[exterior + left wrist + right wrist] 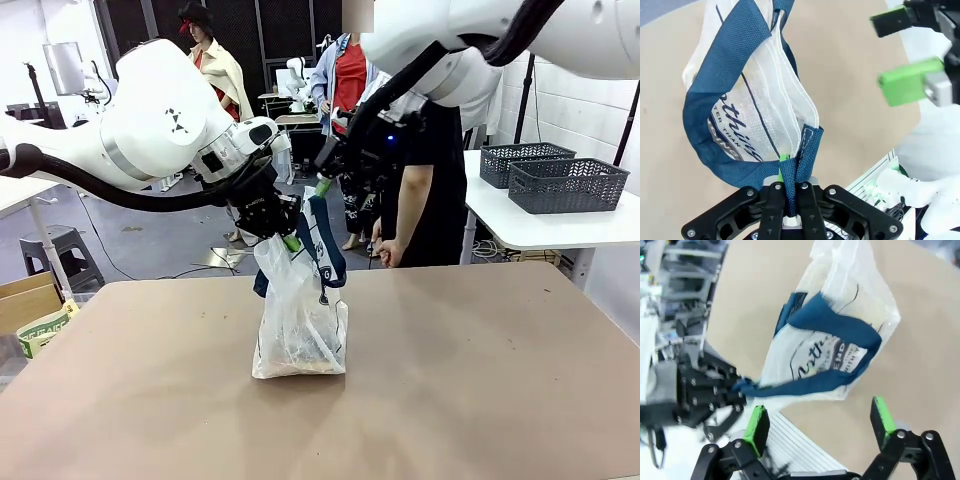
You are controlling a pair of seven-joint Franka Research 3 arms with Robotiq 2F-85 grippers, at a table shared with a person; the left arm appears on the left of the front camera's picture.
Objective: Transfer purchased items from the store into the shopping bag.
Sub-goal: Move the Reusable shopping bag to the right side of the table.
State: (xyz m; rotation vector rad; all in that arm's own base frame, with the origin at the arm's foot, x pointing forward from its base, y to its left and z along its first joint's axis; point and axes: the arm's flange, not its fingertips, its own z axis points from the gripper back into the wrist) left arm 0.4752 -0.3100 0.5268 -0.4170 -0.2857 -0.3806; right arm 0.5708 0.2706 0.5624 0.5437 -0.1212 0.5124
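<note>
Tan table point(480, 380) bears the shopping bag point(300, 325), handle pinched by left gripper point(290, 240); right gripper point(322, 186) hangs spread above, probably needing another item.

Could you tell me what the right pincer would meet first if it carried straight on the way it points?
Probably the shopping bag: the open right pincer aims at its navy handle, though depth is hard to judge.
</note>
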